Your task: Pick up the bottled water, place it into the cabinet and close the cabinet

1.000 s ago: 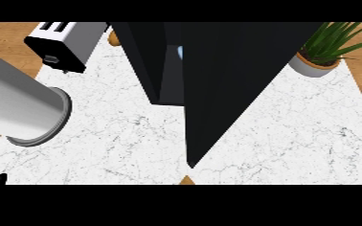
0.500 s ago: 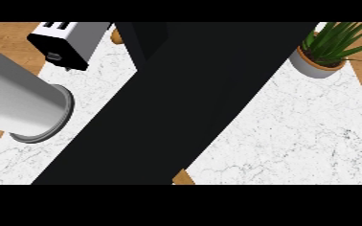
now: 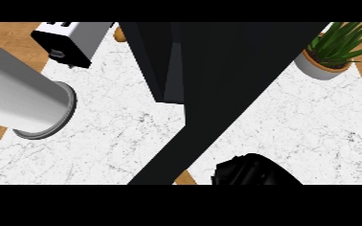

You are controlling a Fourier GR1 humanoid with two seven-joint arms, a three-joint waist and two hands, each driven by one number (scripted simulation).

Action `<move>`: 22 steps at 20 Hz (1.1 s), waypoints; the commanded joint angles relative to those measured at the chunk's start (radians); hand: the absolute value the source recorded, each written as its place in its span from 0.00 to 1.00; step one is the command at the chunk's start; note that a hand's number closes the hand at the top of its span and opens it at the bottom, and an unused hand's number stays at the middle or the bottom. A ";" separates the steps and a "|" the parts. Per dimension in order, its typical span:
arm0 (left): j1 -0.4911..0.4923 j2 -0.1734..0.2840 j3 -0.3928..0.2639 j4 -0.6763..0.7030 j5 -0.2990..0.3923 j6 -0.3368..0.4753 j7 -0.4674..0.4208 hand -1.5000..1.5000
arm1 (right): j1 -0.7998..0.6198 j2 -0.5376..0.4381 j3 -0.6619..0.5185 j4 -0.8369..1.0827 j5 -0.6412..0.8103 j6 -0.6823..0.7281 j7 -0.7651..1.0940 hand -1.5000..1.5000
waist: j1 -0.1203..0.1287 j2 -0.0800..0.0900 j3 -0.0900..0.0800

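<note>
The black cabinet point(image 3: 212, 57) fills the middle of the head view, seen from above. Its door point(image 3: 191, 143) stretches as a dark slab from the upper right down to the lower edge. No bottled water shows; the cabinet's inside is partly hidden. My right hand point(image 3: 251, 170) is a black shape at the bottom edge, just right of the door's lower end. I cannot make out whether it touches the door. A grey cylinder stands on the counter at the left, and my left hand is out of sight.
A white and black toaster point(image 3: 67, 40) stands at the back left on the white marble counter point(image 3: 113, 134). A potted green plant point(image 3: 332, 52) stands at the back right. Wooden edge shows at the top left and near the door's foot.
The door has swung: its dark band across the counter is narrower than half a second ago. My right hand has come into view at the bottom. A bluish sliver inside the cabinet no longer shows.
</note>
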 commanded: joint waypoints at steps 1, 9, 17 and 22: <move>0.024 0.004 0.048 -0.004 0.047 -0.032 0.000 0.00 | -0.229 0.086 -0.095 0.138 -0.124 -0.147 0.057 1.00 | 0.000 0.001 0.001; 0.144 -0.020 0.178 0.005 0.127 -0.172 -0.022 0.00 | -0.638 0.043 -0.357 0.543 -0.239 -0.061 0.082 1.00 | -0.023 -0.008 0.003; 0.138 -0.049 0.258 0.049 0.174 -0.254 0.018 0.00 | -0.874 0.089 -0.366 0.836 -0.210 -0.029 0.020 1.00 | -0.042 -0.008 0.002; 0.113 -0.031 0.255 0.074 0.207 -0.274 0.057 0.00 | -0.931 0.089 -0.366 0.888 -0.252 -0.034 0.036 1.00 | -0.044 -0.004 0.001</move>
